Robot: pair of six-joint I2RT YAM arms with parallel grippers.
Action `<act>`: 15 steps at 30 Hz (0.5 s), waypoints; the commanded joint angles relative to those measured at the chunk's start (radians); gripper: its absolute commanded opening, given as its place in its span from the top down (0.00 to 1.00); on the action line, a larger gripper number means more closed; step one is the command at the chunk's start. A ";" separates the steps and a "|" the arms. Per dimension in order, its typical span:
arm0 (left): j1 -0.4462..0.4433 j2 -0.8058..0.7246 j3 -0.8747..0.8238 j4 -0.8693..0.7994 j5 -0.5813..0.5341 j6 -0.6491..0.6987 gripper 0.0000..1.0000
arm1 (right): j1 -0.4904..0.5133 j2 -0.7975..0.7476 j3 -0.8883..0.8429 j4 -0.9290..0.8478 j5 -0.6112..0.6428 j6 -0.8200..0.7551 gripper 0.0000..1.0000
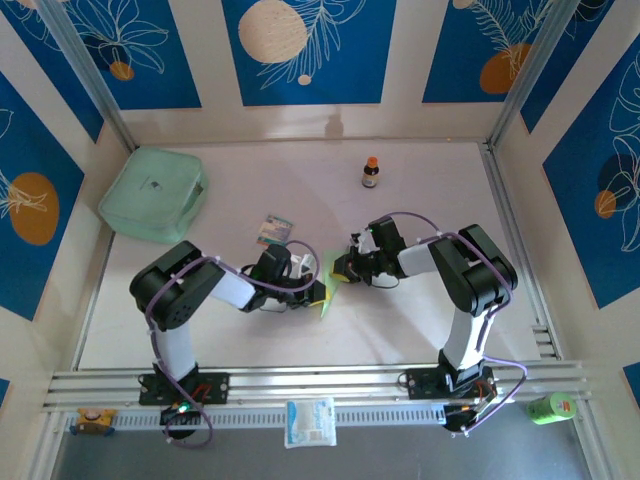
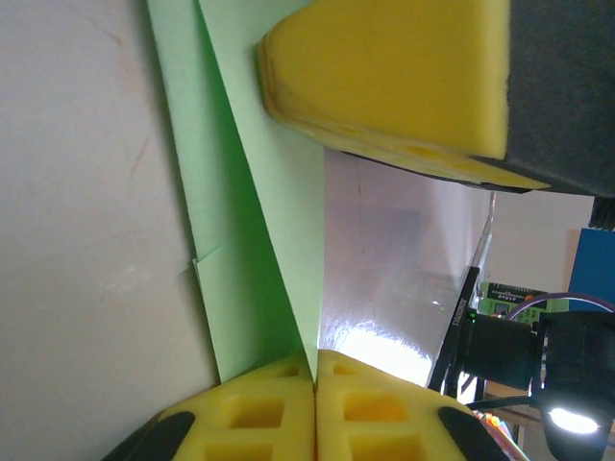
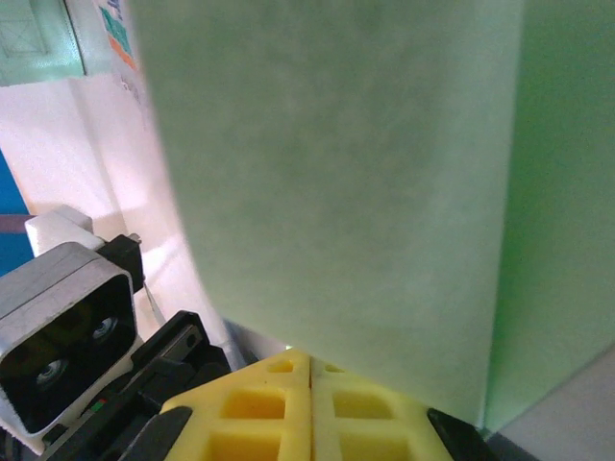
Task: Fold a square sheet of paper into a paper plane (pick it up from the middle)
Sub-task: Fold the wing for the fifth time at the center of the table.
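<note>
The square sheet of paper (image 1: pixel 327 283), pale lime-green and partly folded, stands up on edge at mid table between my two grippers. My left gripper (image 1: pixel 316 293) reaches it from the left. In the left wrist view the yellow jaws (image 2: pixel 316 370) are shut, pinching a pointed flap of the paper (image 2: pixel 252 240) at their tips. My right gripper (image 1: pixel 343 273) meets it from the right; its yellow finger (image 2: pixel 384 77) presses on the sheet. In the right wrist view those jaws (image 3: pixel 309 360) are together, and the paper (image 3: pixel 346 192) rises just in front of them, covering one tip.
A mint-green rounded box (image 1: pixel 155 192) sits at the back left. A small striped packet (image 1: pixel 273 230) lies just behind the left gripper, and a small bottle (image 1: pixel 371 172) stands further back. A white packet (image 1: pixel 310 420) rests on the front rail.
</note>
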 commanded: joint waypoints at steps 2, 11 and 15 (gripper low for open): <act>0.017 -0.003 -0.028 -0.151 -0.018 0.039 0.84 | -0.004 0.026 -0.004 -0.106 0.086 -0.007 0.93; -0.016 -0.036 -0.013 -0.237 0.012 0.088 0.96 | -0.001 0.048 0.003 -0.138 0.112 -0.004 0.94; -0.028 -0.033 0.004 -0.281 0.040 0.116 0.96 | 0.002 0.053 0.004 -0.155 0.132 0.001 0.94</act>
